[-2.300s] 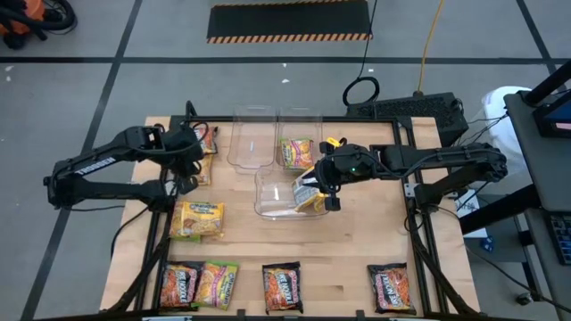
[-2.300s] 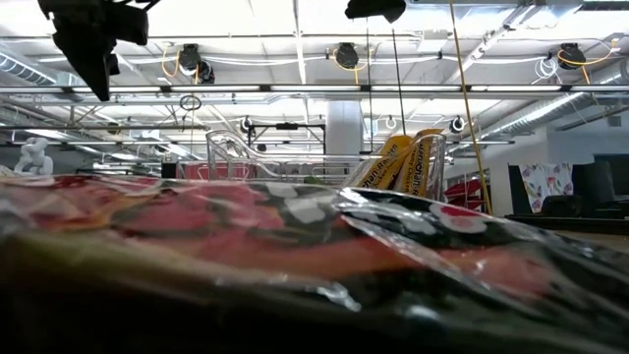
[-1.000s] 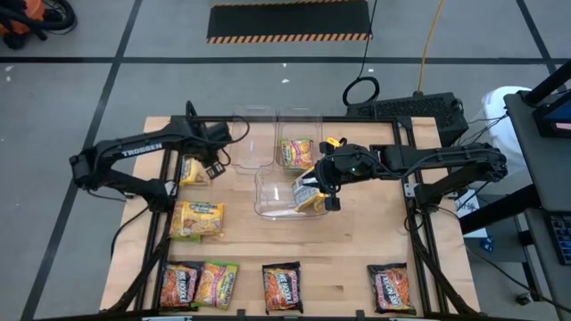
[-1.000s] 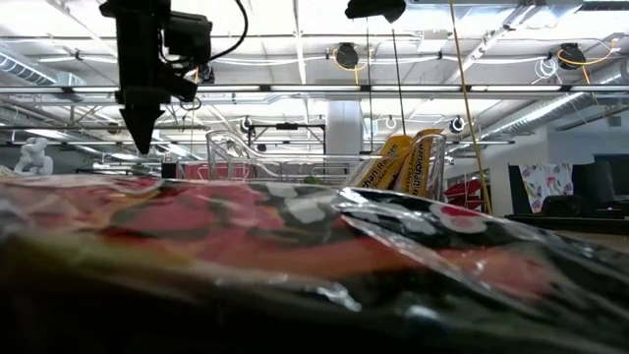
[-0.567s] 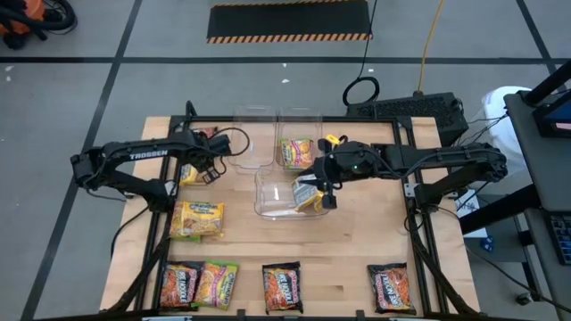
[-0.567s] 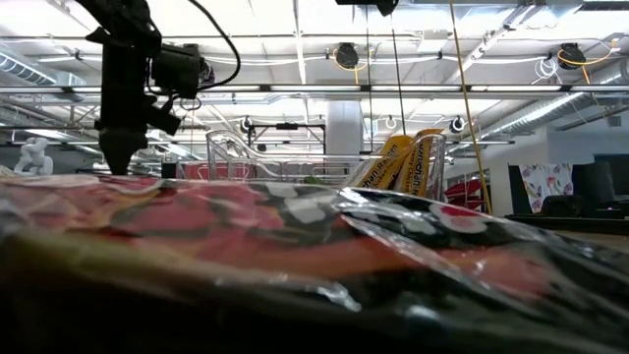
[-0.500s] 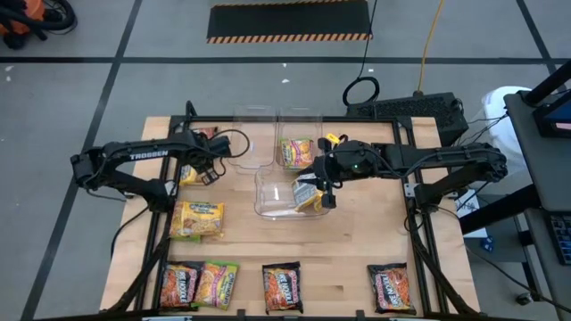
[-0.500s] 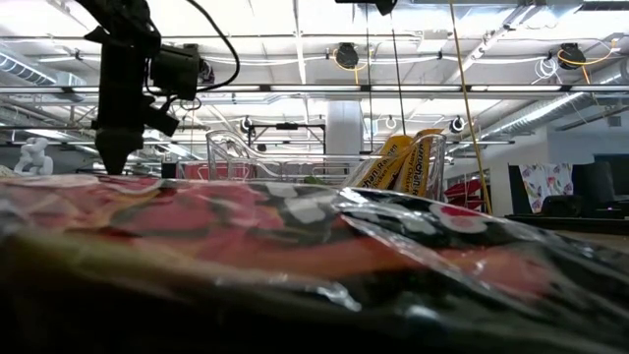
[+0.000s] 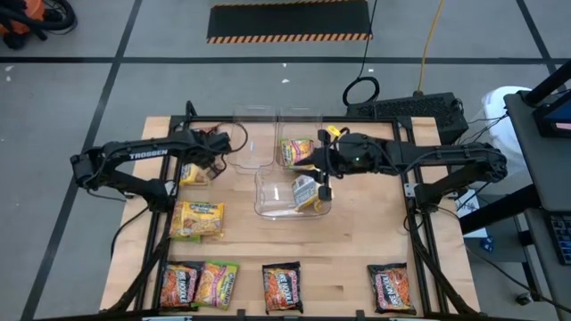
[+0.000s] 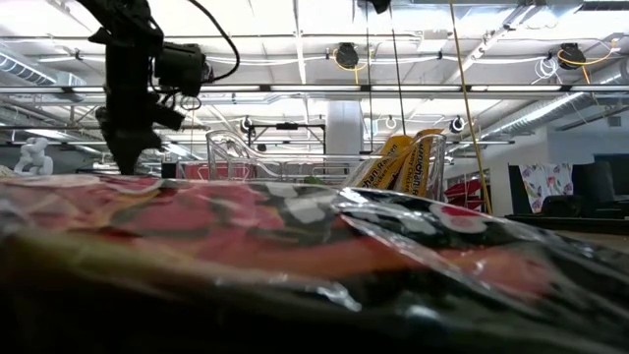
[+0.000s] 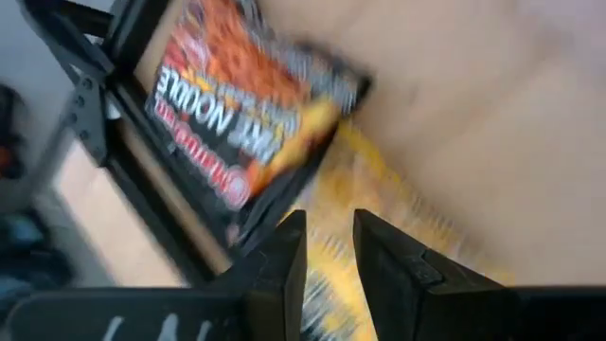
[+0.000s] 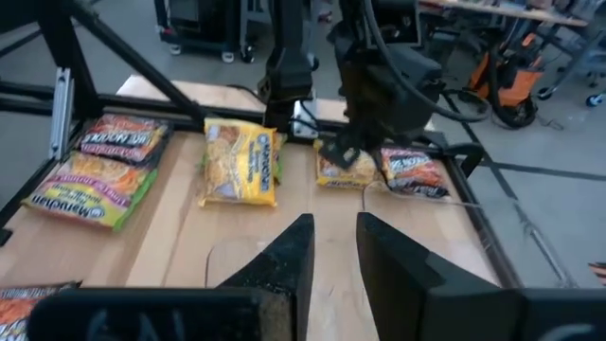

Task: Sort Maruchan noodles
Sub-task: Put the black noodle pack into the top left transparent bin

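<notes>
Above the bin (image 9: 290, 192), right gripper (image 9: 323, 181) has risen, jaws narrow, yellow packet (image 9: 305, 191) released.

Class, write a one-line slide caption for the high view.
Left gripper open over a yellow packet; right gripper empty above the near bin, which holds a packet.

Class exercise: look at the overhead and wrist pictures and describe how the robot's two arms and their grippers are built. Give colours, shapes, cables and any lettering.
Both arms are dark, slim and jointed. The left arm carries white TROSSEN lettering, and a black cable loops near its wrist. The right arm has thin cables along it and a yellow part by the wrist. The left gripper and the right gripper each have two flat, dark, tapering fingers.
</notes>
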Robot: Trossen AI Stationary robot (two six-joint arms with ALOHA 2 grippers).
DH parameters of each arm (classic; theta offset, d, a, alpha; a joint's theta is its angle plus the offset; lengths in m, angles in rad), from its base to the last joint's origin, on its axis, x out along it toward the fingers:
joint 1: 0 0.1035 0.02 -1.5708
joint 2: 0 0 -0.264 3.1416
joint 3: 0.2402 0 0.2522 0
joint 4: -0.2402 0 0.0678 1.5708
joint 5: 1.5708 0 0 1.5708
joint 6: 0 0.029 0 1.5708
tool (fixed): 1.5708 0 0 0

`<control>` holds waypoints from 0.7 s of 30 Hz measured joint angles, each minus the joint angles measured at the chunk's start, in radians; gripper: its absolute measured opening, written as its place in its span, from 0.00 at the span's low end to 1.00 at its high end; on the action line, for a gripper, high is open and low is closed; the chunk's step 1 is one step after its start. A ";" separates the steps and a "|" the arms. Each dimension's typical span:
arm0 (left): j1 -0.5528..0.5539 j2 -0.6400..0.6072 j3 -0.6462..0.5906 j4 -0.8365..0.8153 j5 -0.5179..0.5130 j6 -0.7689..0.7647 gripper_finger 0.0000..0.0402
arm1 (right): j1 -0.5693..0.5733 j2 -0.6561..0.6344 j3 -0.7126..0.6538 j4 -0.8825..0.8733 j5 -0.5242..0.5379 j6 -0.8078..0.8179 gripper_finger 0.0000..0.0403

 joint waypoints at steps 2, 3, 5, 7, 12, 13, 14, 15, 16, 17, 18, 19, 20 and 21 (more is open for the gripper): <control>0.004 0.000 0.000 0.045 0.002 -0.025 0.24 | -0.007 0.000 0.000 0.015 0.000 0.000 0.19; 0.004 0.000 -0.001 0.047 -0.003 -0.018 0.24 | -0.011 0.000 0.000 0.016 0.000 -0.001 0.19; 0.004 0.006 -0.001 0.057 -0.011 -0.015 0.24 | -0.016 0.000 0.000 0.016 0.000 -0.002 0.19; 0.004 0.025 -0.001 0.061 -0.013 -0.027 0.24 | -0.021 0.000 0.000 0.016 0.000 -0.002 0.19; 0.005 0.087 -0.035 0.092 -0.034 -0.023 0.24 | -0.025 0.000 0.000 0.016 0.000 -0.029 0.19; 0.005 0.101 -0.042 0.096 -0.034 -0.015 0.24 | -0.025 0.000 0.000 0.016 0.000 -0.036 0.19; 0.005 0.110 -0.045 0.101 -0.034 -0.006 0.24 | -0.025 0.000 0.000 0.018 0.000 -0.042 0.19; 0.005 0.117 -0.046 0.111 -0.035 -0.005 0.24 | -0.027 0.000 0.000 0.019 0.000 -0.047 0.19; 0.005 0.122 -0.046 0.120 -0.037 -0.006 0.24 | -0.029 0.000 0.000 0.019 0.000 -0.051 0.19; 0.005 0.126 -0.046 0.129 -0.039 -0.006 0.24 | -0.031 0.000 0.000 0.019 0.000 -0.053 0.19; 0.005 0.127 -0.046 0.141 -0.043 -0.006 0.24 | -0.034 0.000 0.000 0.019 0.000 -0.053 0.19; 0.005 0.128 -0.046 0.157 -0.052 -0.006 0.24 | -0.035 0.000 0.000 0.019 0.000 -0.052 0.19; 0.005 0.127 -0.046 0.178 -0.060 0.001 0.24 | -0.035 0.000 0.000 0.019 0.000 -0.052 0.19; 0.005 0.128 -0.046 0.199 -0.061 0.010 0.24 | -0.036 0.000 0.000 0.019 0.000 -0.053 0.19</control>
